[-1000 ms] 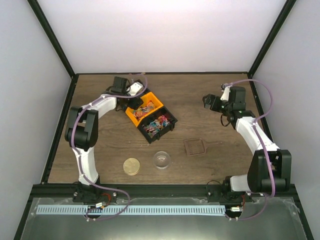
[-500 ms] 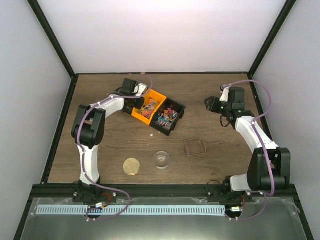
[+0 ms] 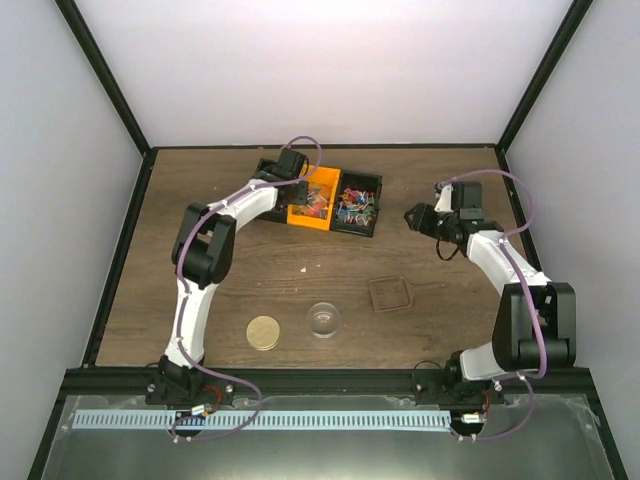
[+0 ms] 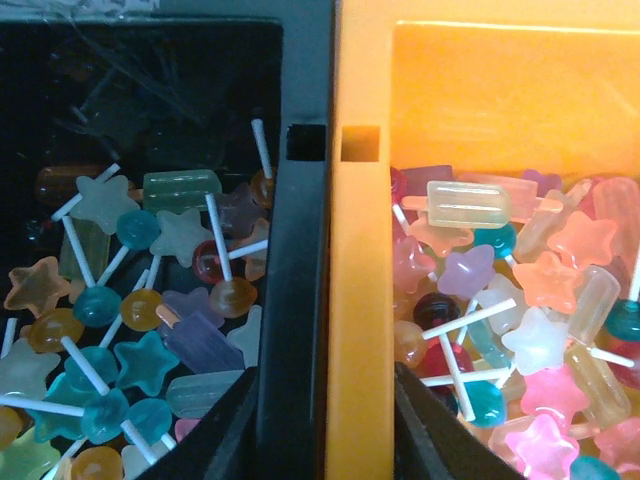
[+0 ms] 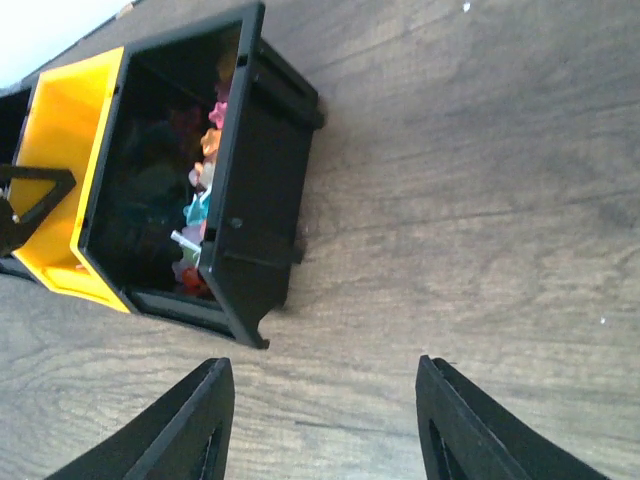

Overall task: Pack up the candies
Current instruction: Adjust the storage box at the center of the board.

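Observation:
The candies are tiny mixed-colour lollipops, stars and ice-lolly shapes. They fill a black bin (image 3: 356, 232) and the orange bin (image 3: 308, 224) joined to its left side, at the far middle of the table. In the left wrist view candies (image 4: 150, 330) lie in the black bin (image 4: 300, 250) and more candies (image 4: 510, 300) in the orange bin (image 4: 500, 90). My left gripper (image 4: 325, 410) is shut on the two adjoining walls; it also shows in the top view (image 3: 302, 190). My right gripper (image 3: 415, 217) is open and empty, right of the black bin (image 5: 260, 190), over bare wood (image 5: 325, 400).
A round tan disc lid (image 3: 263, 332), a clear round cup (image 3: 323, 319) and a clear square scoop with a handle lie on the near half of the table. A small pale speck (image 3: 306, 267) lies mid-table. Black frame posts edge the table.
My left gripper has swung the joined bins away and to the right, turning them until they lie side by side near the far edge. My right gripper has shifted slightly left.

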`<state>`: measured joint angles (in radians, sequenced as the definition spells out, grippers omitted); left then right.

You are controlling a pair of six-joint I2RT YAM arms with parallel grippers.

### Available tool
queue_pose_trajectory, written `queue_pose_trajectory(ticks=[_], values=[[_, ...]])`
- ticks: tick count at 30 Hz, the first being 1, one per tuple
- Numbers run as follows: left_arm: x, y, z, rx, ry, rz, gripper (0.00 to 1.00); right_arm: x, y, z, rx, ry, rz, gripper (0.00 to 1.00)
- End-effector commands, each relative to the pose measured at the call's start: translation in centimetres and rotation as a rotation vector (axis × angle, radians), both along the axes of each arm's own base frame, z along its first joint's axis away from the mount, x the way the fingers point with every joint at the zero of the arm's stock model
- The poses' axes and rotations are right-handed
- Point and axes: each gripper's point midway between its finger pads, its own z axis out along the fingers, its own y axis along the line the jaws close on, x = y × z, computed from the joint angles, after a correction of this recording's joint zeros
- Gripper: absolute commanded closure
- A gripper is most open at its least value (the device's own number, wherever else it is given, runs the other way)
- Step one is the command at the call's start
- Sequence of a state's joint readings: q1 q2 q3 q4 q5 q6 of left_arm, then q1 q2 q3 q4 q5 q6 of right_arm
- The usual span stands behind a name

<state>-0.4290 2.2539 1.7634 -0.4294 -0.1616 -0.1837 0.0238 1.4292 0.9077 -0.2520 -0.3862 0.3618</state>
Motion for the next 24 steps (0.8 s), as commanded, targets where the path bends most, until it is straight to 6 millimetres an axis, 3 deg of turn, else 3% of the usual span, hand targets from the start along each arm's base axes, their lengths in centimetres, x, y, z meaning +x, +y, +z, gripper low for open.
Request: queue_pose_trajectory(ticks=[1, 4, 6, 8, 11, 15, 19, 24], values=[[0.0, 0.8, 0.2, 0.034, -0.001, 0.112, 0.66, -1.1, 1.0, -0.1, 0.032, 0.044, 0.016, 0.47], [-0.4, 1.7, 1.0, 0.051, -0.027, 0.147, 0.47, -1.7, 0.9, -0.1, 0.031, 0.047, 0.008, 0.42], [-0.8, 1.8, 1.9, 0.035, -0.042, 0.152, 0.20, -1.9, 0.8, -0.1, 0.025, 0.050, 0.002, 0.37], [-1.3, 1.6, 3.9, 0.005, -0.066, 0.135, 0.02, -2.0, 0.7, -0.1, 0.022, 0.050, -0.002, 0.33], [-2.6, 1.3, 6.3, -0.035, -0.077, 0.085, 0.00, -2.2, 0.6, 0.1, 0.026, 0.044, -0.016, 0.28], [-7.0, -0.1, 8.7, -0.083, -0.020, -0.038, 0.00, -2.3, 0.5, 0.2, 0.026, 0.030, -0.019, 0.26], [-13.3, -1.1, 8.8, -0.076, 0.096, -0.102, 0.00, -2.0, 0.8, -0.3, 0.035, 0.034, -0.004, 0.25], [-22.1, -0.9, 6.6, -0.050, 0.265, -0.187, 0.06, -1.3, 1.4, -0.3, 0.052, 0.031, 0.027, 0.24]])
